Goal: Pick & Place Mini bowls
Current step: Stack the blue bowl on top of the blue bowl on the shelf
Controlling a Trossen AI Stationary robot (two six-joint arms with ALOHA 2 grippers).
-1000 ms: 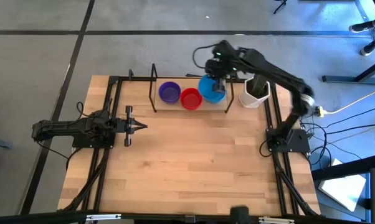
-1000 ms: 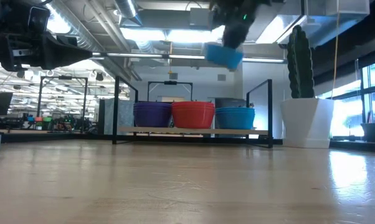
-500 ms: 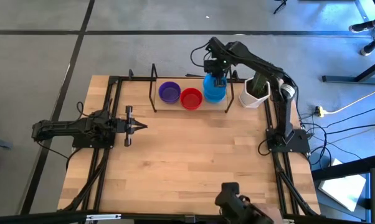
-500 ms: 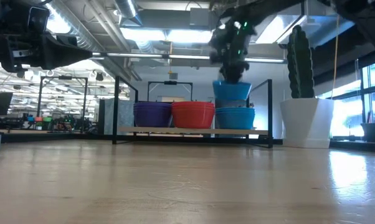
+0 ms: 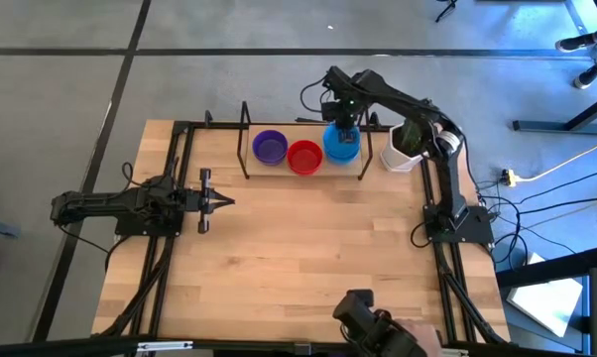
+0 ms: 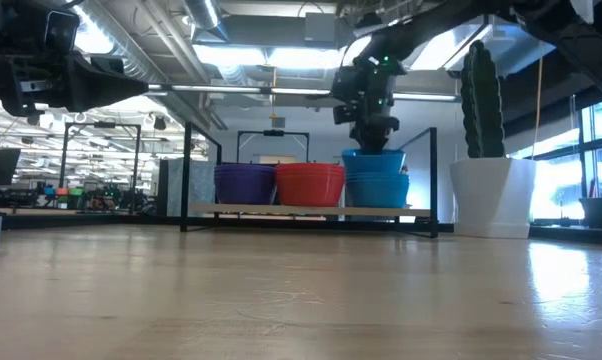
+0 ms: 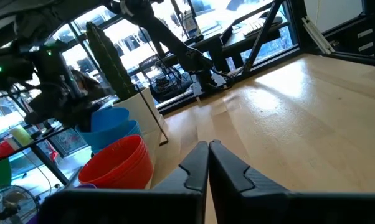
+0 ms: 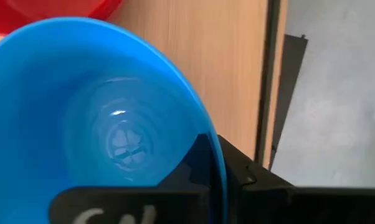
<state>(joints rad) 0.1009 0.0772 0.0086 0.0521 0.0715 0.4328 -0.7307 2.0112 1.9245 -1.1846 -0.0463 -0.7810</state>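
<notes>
Bowls sit in three stacks at the far edge of the pale wooden table [image 5: 298,258], in a row on a low shelf inside a thin black wire frame [image 5: 245,139]. The stack of small round purple plastic bowls [image 5: 270,147] is nearest the left arm's side. The stack of small round red plastic bowls [image 5: 304,157] is in the middle and touches it. The stack of small round light blue plastic bowls [image 5: 340,145] comes last, just beside the red one.

The right gripper [image 5: 343,117] hangs right above the blue stack. Its two dark fingers [image 8: 206,168] are pinched together on the rim of the top blue bowl [image 8: 100,118], one finger inside the bowl and one outside. In the low view this top bowl sits nested in the blue stack, with its rim a little higher than the purple and red stacks.

A tall green cactus in a white square pot [image 6: 493,195] stands on the table near the blue stack, on the right arm's side.

The left gripper [image 5: 219,201] waits near the left side of the table, well apart from the bowls. Its fingers [image 7: 197,165] are pressed together and hold nothing.
</notes>
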